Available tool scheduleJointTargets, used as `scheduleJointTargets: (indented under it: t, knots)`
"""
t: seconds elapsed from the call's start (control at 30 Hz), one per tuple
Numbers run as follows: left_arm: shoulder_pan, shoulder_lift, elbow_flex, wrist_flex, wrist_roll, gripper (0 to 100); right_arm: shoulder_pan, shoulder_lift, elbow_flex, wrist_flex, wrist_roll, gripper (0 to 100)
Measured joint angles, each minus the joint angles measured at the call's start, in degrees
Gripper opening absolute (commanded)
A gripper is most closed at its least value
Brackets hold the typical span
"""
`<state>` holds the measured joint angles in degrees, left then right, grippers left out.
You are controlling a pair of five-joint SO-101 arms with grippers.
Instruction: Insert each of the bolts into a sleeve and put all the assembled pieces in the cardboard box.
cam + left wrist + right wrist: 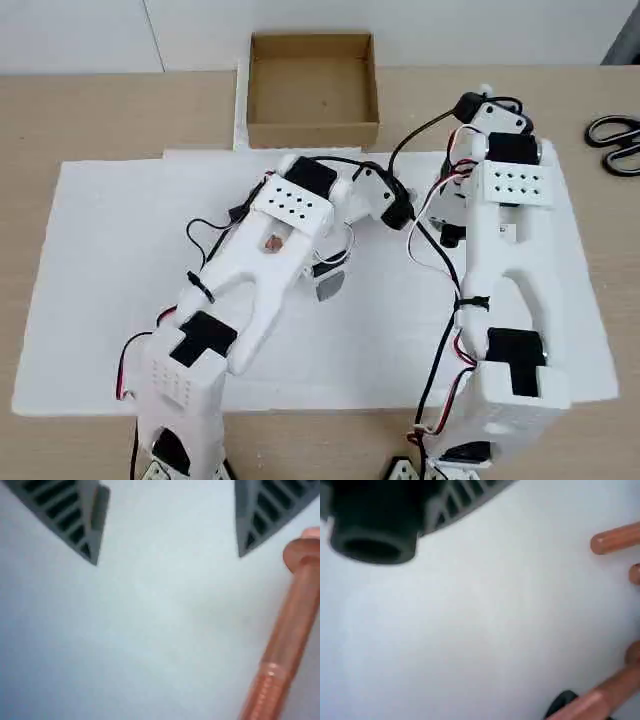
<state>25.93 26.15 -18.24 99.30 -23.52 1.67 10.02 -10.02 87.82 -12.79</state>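
We see a light wooden table (pixel 100 110) with a white sheet (pixel 120 260) spread over most of it. The open cardboard box (pixel 312 135) stands at the sheet's far edge, and black-handled scissors (pixel 615 143) lie on bare wood to the right. A copper bolt (pixel 285 640) lies flat on the sheet.

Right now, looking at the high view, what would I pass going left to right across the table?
In order: left arm's base → cardboard box → right arm → scissors. The left arm's forearm reaches in front of the box, so only its base is placed.
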Motion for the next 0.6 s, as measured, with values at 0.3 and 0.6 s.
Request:
scheduleJointTargets:
  t: [0.3,0.6]
  knots:
    - [-2.2,1.8,0.1,-1.8,-0.2,18,1.1,0.0,0.0,0.0,0.0,0.4]
    - [-2.2,1.9,0.1,-6.1,-0.2,18,4.8,0.0,-4.3,3.5,1.0,0.4]
